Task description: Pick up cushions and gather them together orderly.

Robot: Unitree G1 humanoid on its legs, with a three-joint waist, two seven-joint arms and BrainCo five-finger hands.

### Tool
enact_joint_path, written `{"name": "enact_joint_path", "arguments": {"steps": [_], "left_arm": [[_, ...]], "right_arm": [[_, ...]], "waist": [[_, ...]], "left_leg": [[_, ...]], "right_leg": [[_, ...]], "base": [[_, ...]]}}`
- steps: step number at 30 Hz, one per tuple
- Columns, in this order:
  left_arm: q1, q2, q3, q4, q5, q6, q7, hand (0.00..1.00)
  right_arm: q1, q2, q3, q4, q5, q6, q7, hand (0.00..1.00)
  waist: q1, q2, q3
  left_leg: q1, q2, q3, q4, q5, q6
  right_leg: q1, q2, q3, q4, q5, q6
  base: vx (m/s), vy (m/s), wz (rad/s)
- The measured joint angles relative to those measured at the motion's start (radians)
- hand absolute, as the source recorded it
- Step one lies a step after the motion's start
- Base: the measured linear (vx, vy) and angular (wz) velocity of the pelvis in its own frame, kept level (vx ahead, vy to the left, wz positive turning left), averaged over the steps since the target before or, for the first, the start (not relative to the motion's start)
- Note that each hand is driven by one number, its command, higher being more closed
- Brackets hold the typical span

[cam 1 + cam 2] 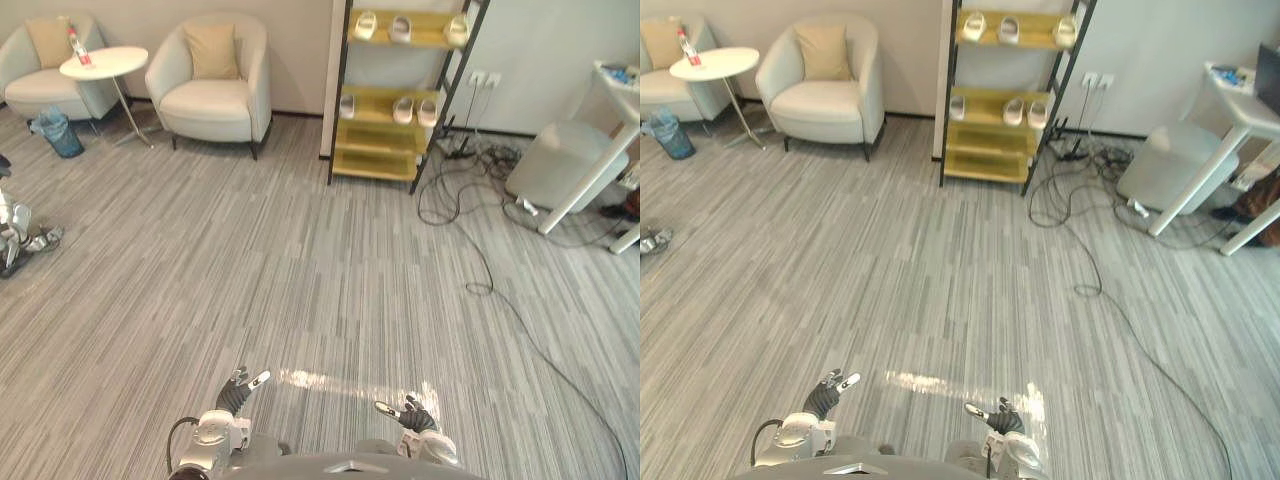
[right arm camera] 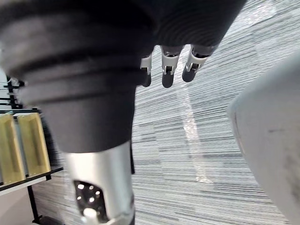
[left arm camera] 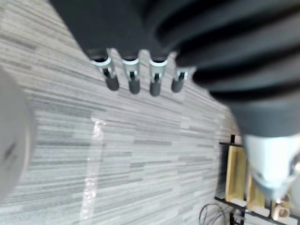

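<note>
Two tan cushions are far off at the back left. One cushion [image 1: 212,50] leans upright in the nearer cream armchair [image 1: 215,100]. The other cushion [image 1: 48,40] sits in a second armchair [image 1: 30,85] at the far left. My left hand [image 1: 240,390] and right hand [image 1: 410,414] hover well above the striped grey carpet close to me, both open and holding nothing. The left wrist view shows straight fingers [image 3: 133,79] above bare carpet. In the right wrist view the fingers [image 2: 166,70] are likewise relaxed.
A round white side table [image 1: 103,62] with a bottle stands between the armchairs, a blue bin [image 1: 60,133] beside it. A black shelf [image 1: 400,100] holds slippers. Cables [image 1: 470,200] trail across the floor on the right, near a grey pouf [image 1: 560,165] and a white table [image 1: 615,100].
</note>
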Motion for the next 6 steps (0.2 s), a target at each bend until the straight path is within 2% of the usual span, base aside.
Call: {"name": "enact_joint_path", "arguments": {"steps": [2, 4, 6], "left_arm": [[0.005, -0.019, 0.006, 0.002, 0.0, -0.001, 0.0, 0.0], [0.009, -0.031, 0.01, 0.029, 0.0, 0.0, -0.002, 0.0], [0.009, -0.032, 0.011, 0.029, 0.0, -0.001, -0.002, 0.0]], "right_arm": [[0.01, -0.02, -0.017, 0.001, 0.0, -0.001, 0.0, 0.0], [0.019, -0.028, -0.018, 0.004, 0.001, -0.001, 0.0, 0.0], [0.019, -0.028, -0.018, 0.004, 0.001, 0.0, 0.0, 0.0]], "waist": [[-0.001, 0.028, -0.015], [-0.001, 0.052, -0.032], [0.0, 0.05, -0.033]], "left_leg": [[0.01, 0.034, 0.0, -0.005, -0.015, -0.018], [0.02, 0.055, -0.002, -0.037, -0.017, -0.021], [0.029, 0.06, -0.002, -0.055, -0.013, -0.026]], "right_leg": [[0.044, 0.039, -0.001, -0.089, 0.035, -0.011], [0.074, 0.068, 0.002, -0.163, 0.07, -0.018], [0.086, 0.08, 0.005, -0.191, 0.082, -0.024]], "base": [[0.14, -0.118, -0.13], [0.1, -0.108, -0.15], [0.02, -0.052, -0.07]]}}
